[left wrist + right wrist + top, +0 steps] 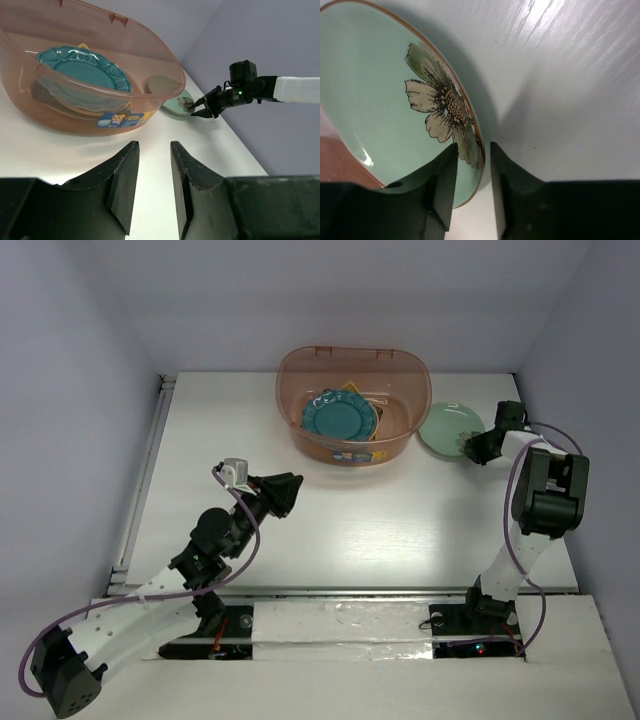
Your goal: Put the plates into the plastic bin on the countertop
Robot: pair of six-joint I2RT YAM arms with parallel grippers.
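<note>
The plastic bin stands at the back of the countertop. In it a teal scalloped plate lies on top of other plates, with a yellow-orange edge showing underneath. Just right of the bin, a pale green plate with a flower print rests on the countertop. My right gripper straddles its near rim, with a gap still showing beside the rim. My left gripper hovers in front of the bin, open and empty.
A metal rail runs along the countertop's left edge. Grey walls enclose the back and both sides. The right arm's elbow rises near the right wall. A printed label is stuck on the bin's front wall.
</note>
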